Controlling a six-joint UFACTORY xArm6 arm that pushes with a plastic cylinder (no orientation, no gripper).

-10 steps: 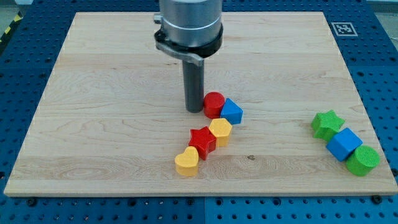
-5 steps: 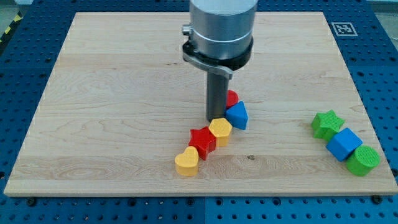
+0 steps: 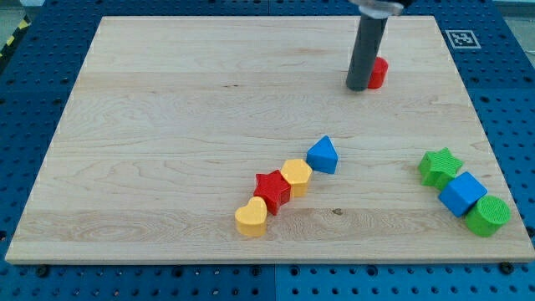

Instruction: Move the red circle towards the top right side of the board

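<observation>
My tip [image 3: 358, 88] (a bare rod, gripping nothing) is touching the red circle's [image 3: 378, 73] left side, near the board's [image 3: 167, 125] top right.

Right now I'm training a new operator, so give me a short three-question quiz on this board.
1. True or false: my tip stands at the view's left of the red circle.
2. Which block lies nearest the blue triangular block: (a) yellow hexagon, (b) green star, (c) yellow heart?
3. Fill in: the blue cube sits between the green star and the green ____.

Key: 1 true; 2 a; 3 cylinder.
</observation>
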